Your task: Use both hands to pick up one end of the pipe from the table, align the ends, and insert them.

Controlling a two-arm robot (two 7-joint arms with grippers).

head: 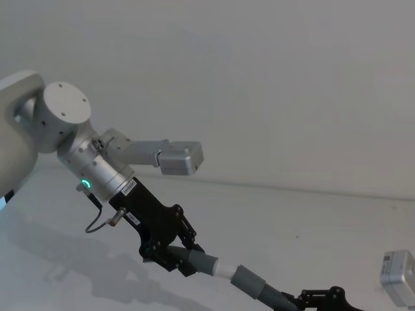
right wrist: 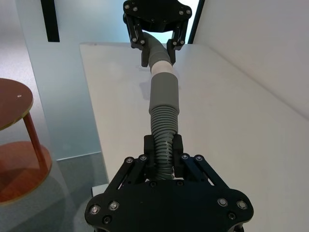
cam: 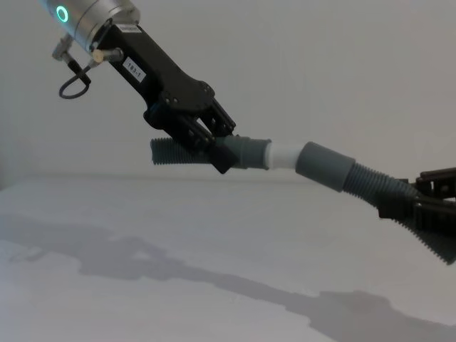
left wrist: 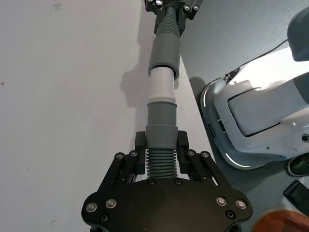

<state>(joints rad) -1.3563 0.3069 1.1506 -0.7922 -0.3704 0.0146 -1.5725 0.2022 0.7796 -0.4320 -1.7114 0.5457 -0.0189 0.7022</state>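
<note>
1. While both pipe pieces hang above the worktop (cam: 142, 285), your left gripper (cam: 214, 149) squeezes the narrow cuff piece (cam: 246, 153).
2. Your right gripper (right wrist: 163, 154) squeezes the socket piece (cam: 328, 165).
3. You are at the pushing-in step: the white tip (cam: 283, 156) is partly inside.
4. Next, push straight together, I think.

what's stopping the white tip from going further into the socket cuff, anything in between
Nothing visible. The white tube tip, held by the left gripper, already meets the wider socket cuff held by the right gripper, both raised above the table.
</note>
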